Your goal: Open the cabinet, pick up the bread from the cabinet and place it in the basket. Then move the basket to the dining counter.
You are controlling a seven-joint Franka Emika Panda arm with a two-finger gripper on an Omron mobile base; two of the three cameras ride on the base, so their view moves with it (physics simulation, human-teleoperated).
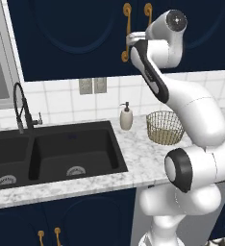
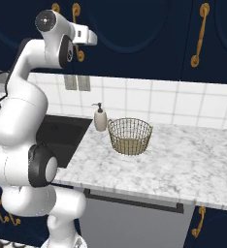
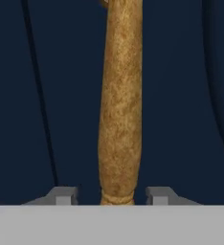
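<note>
Handle [image 3: 119, 103] sits dead centre between the jaws, long axis straight ahead up the cabinet [image 3: 47, 95] door. Jaws partly open, straddling it, can't tell if gripping yet.

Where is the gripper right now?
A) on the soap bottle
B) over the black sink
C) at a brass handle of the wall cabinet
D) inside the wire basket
C: the hand view shows the brass handle standing between the two fingertips of the gripper, against the closed navy cabinet door; the basket sits empty on the counter.
</note>
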